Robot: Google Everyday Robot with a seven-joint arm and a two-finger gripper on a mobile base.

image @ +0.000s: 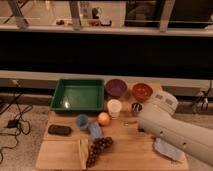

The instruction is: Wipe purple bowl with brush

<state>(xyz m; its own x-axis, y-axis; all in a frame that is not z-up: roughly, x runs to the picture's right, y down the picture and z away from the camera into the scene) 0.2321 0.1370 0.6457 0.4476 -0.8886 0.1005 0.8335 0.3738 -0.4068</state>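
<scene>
Hand [136,107] clenched just right of round white cup [114,107] on wooden bench [127,152]; round dark purple bowl [115,87] apart.

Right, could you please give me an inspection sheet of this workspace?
Surface: wooden table, crowded.
Job's things: purple bowl upright at the back, beside the orange-red bowl; brush not made out.
Clutter: green tray, white cup, orange fruit, blue cup, grapes, pale cloth.
Gripper: gripper shut, right of the white cup, mostly hidden by the arm.
Cables: black cables on the floor, left.
Surroundings: dark wall behind the table.
</scene>
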